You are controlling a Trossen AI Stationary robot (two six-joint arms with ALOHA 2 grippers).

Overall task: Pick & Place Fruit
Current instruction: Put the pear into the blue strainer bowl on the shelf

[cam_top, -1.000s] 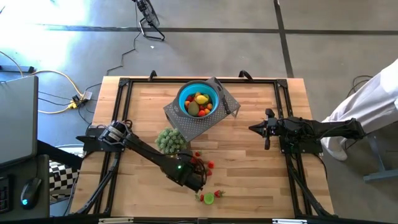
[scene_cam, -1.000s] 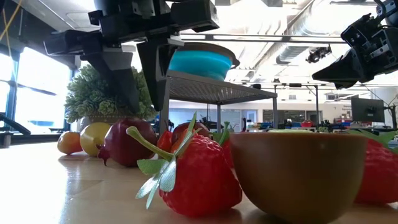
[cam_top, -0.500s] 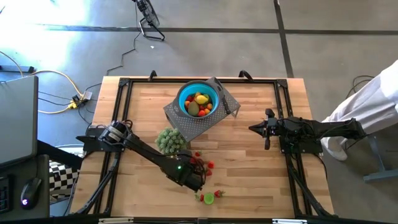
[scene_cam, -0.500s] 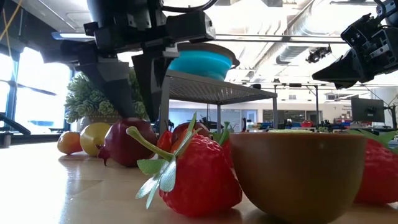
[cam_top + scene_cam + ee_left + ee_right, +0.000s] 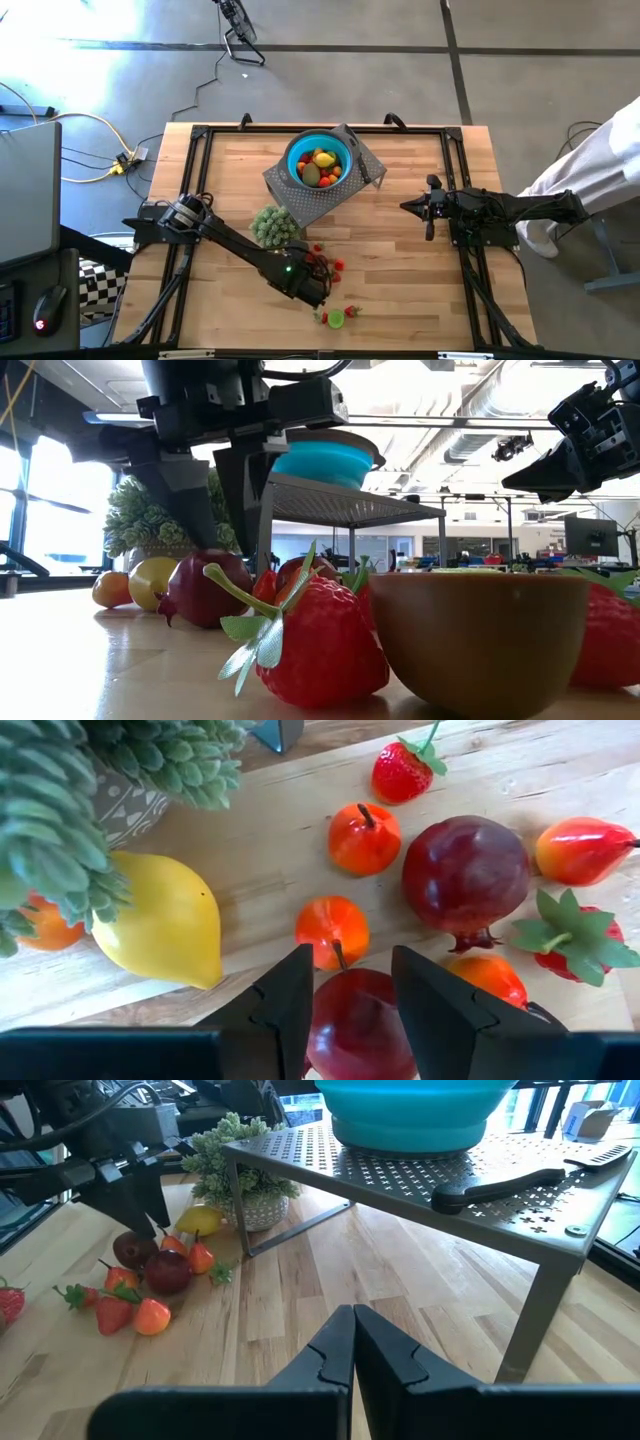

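From above, the left pincer (image 5: 312, 290) is seen low over loose fruit (image 5: 330, 266) on the table (image 5: 400, 290), beside a potted plant (image 5: 274, 226); more fruit lies in the blue bowl (image 5: 296, 152) on a perforated rack (image 5: 365, 160).

At table level, a strawberry (image 5: 325, 650) fills the foreground.

In the left wrist view, the fingers (image 5: 290, 1000) are spread around a dark red fruit (image 5: 355, 1030), unclosed. The fruit is not yet in hand; closing and lifting toward the bowl would follow.

In the right wrist view, the right pincer (image 5: 353, 1342) is closed, empty, waiting.

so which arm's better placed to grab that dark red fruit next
Left. Its claw hangs open right over the dark red fruit in the pile, while the right claw waits shut across the table.
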